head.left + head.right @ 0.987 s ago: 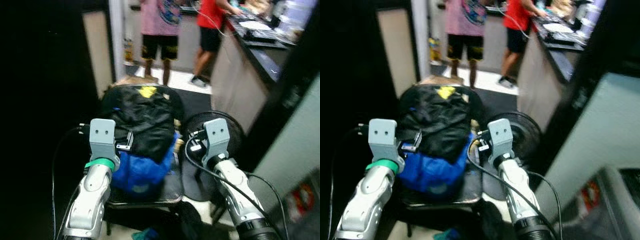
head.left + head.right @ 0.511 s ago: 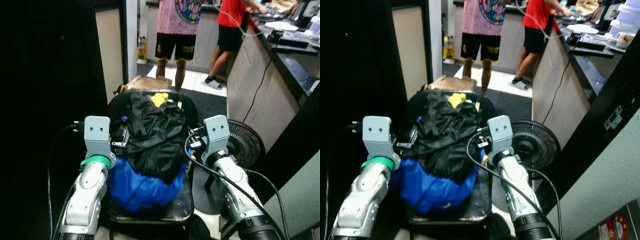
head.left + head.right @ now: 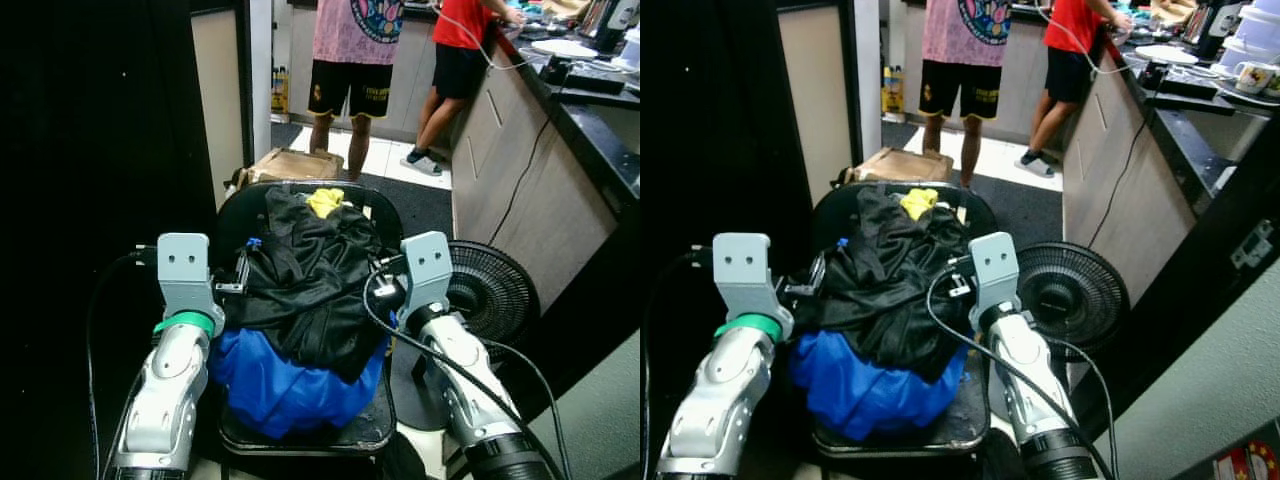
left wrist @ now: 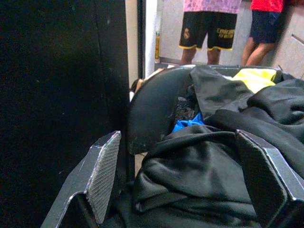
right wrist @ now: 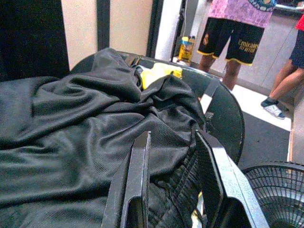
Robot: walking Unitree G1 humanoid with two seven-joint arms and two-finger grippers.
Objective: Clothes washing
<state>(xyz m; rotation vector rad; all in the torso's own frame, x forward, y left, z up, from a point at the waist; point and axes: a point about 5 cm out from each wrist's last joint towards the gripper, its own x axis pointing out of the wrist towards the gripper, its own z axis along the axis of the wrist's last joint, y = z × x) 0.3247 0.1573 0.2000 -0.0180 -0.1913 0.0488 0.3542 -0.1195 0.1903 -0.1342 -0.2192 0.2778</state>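
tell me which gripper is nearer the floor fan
Right. The right gripper sits at the black clothing's edge just beside the floor fan; the left gripper is across the clothes pile, on the chair's far side.

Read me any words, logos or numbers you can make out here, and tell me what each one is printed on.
"Emirates": yellow lettering on one leg of the black shorts worn by the person in the pink shirt.
Round crest on the other leg of those shorts: too small to read.
Print on the pink shirt: a graphic, no legible words.
Label on the yellow bottles on the floor: too blurred to read.
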